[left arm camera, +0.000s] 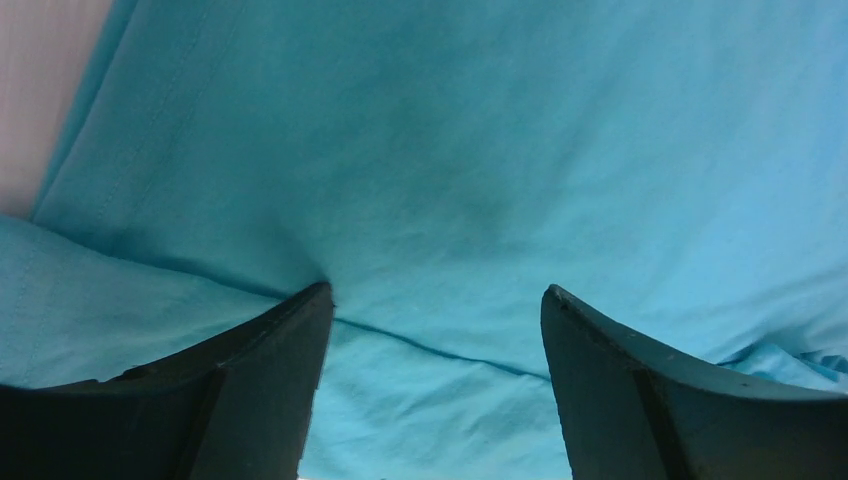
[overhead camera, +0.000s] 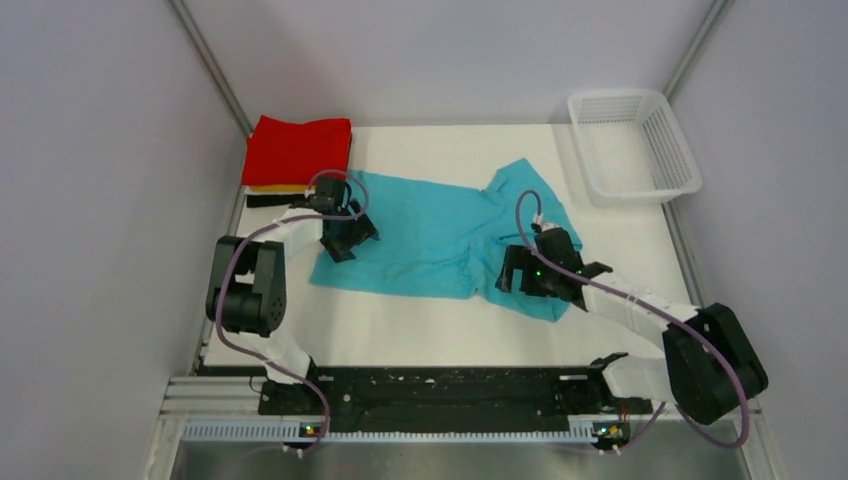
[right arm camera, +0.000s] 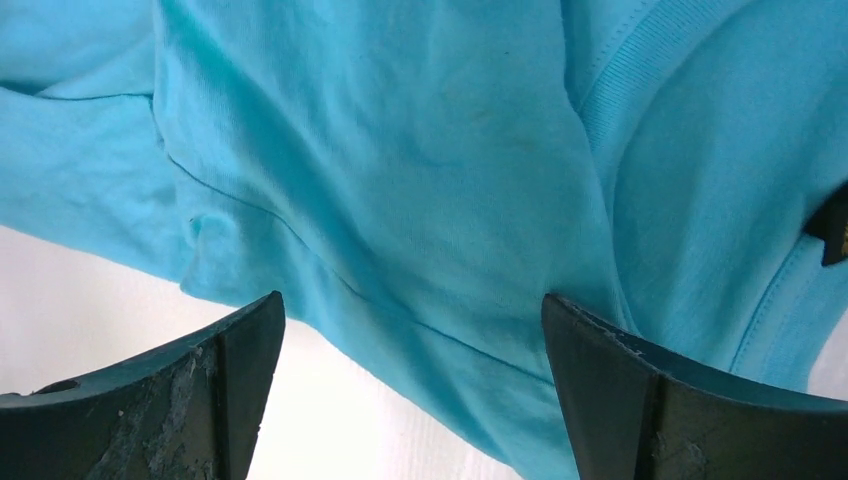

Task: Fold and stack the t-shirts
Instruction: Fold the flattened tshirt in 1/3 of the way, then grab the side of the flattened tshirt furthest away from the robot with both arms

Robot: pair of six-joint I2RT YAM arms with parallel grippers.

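Note:
A turquoise t-shirt (overhead camera: 440, 235) lies spread on the white table, partly folded, with a sleeve toward the back right. It fills the left wrist view (left arm camera: 450, 150) and most of the right wrist view (right arm camera: 420, 150), where a dark neck label (right arm camera: 832, 228) shows at the right edge. A stack of folded shirts stands at the back left: red (overhead camera: 298, 150) on top, orange (overhead camera: 275, 187) and black (overhead camera: 268, 200) edges below. My left gripper (overhead camera: 350, 235) is open over the shirt's left end. My right gripper (overhead camera: 540, 280) is open over the shirt's near right edge.
A white plastic mesh basket (overhead camera: 632, 145) stands at the back right corner. Grey walls enclose the table on three sides. The arms' bases and a black rail (overhead camera: 440, 385) sit along the near edge.

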